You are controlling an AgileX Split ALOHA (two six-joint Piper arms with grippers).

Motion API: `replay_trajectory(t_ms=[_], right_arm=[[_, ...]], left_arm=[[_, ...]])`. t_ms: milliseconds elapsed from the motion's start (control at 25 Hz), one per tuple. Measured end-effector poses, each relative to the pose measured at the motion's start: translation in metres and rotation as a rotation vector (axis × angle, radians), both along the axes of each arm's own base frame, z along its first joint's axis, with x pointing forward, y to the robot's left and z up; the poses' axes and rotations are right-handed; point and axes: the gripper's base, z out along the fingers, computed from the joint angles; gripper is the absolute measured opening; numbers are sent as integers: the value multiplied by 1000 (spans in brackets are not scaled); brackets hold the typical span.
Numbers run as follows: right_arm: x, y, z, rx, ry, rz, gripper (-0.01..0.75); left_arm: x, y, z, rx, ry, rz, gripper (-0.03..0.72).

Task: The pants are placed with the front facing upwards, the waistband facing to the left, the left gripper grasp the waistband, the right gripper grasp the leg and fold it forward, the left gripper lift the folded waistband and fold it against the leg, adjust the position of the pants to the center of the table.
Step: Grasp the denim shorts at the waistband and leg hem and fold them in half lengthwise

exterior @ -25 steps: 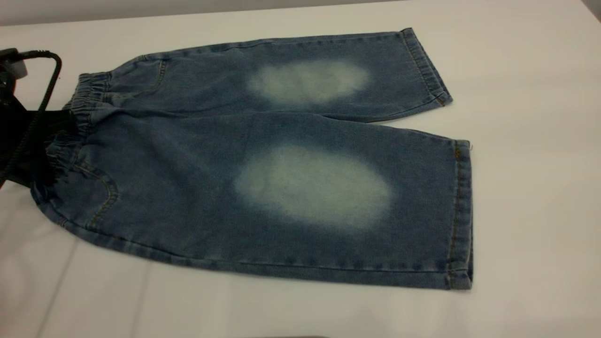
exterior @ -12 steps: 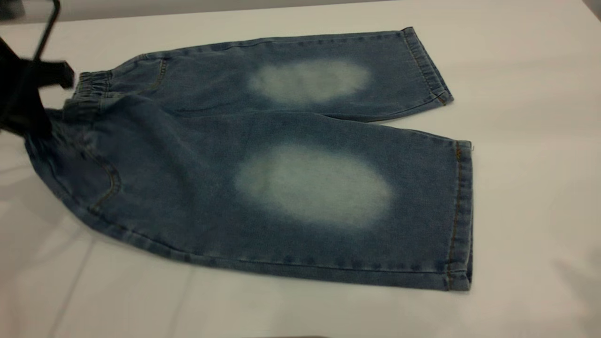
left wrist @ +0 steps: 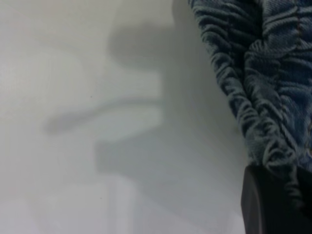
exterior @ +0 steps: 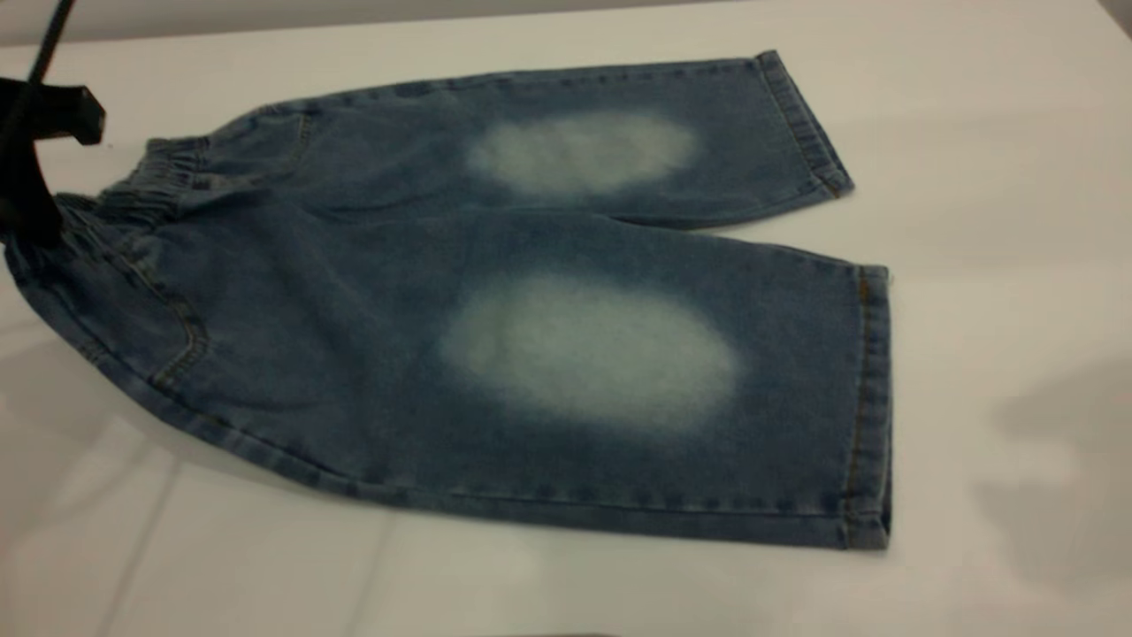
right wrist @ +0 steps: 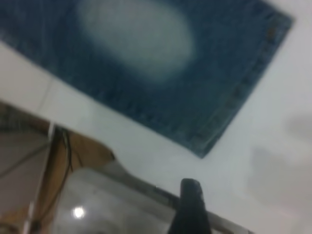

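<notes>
Pants [exterior: 495, 301] matt faded denim cloth, waistband [left wrist: 263, 97] ruched; table [exterior: 990, 177] smooth, faintly glossy white

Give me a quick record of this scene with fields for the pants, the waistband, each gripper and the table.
pants: blue denim pants, front up, legs spread flat, waist end raised
waistband: gathered waistband at the exterior view's left, lifted off the table
left gripper: left gripper at the left edge, clamped on the waistband
right gripper: only one finger of the right gripper shows, above the table near a leg's hem, holding nothing visible
table: plain white table
</notes>
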Motion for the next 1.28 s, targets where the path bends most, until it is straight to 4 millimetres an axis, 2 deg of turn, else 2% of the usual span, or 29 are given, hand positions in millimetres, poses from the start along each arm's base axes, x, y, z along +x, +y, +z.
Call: replay_trajectory(t_ms=[200, 360, 640, 840, 1000, 1280], right_arm=[[6, 36, -25, -66, 67, 166, 475], [2, 66, -46, -100, 141, 297, 475], [3, 103, -89, -177, 224, 344, 475], [9, 114, -119, -222, 230, 345, 475], [18, 114, -140, -276, 205, 349, 475], [23, 114, -175, -331, 258, 352, 475]], left_arm=[[0, 0, 0, 0, 2, -1, 59], [0, 0, 0, 0, 3, -1, 59], [0, 0, 0, 1, 3, -2, 59], [0, 0, 0, 1, 3, -2, 59], [0, 0, 0, 2, 3, -4, 59], [0, 0, 0, 1, -1, -4, 59]])
